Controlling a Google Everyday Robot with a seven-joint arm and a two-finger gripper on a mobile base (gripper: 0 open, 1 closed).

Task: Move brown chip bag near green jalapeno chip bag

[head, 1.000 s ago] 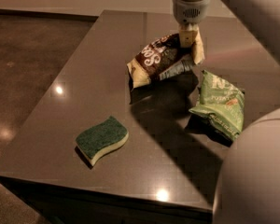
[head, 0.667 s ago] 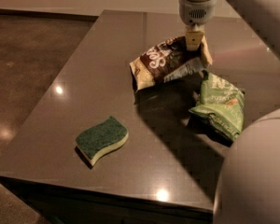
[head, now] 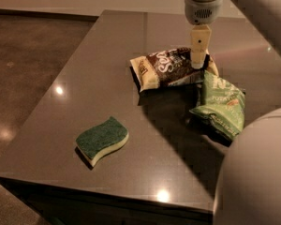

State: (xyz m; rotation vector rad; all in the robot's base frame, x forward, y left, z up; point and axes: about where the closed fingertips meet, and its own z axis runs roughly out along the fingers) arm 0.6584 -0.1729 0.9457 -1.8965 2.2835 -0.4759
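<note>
Nearest the camera we noted a large grey part of the robot (head: 257, 172) filling the lower right corner. On the front of the dark surface (head: 98, 55) lay a green-topped wavy sponge (head: 102, 139), well apart from both bags and playing no part in the task. Further back and to the right lay the green jalapeno chip bag (head: 221, 104), crumpled, in the same place as a second before. Behind it lay the brown chip bag (head: 171, 68), lettering up, its cream right end touching or just overlapping the green bag's top edge. Compared with one second earlier, the brown bag had shifted right and toward the green bag, and the gap between them had closed. We judged the required placement essentially met. The gripper (head: 198, 63) stood upright over the brown bag's right end, its tip above the bag; it had travelled right along with the bag. It was open, neither clenched on the bag nor resting on it.
</note>
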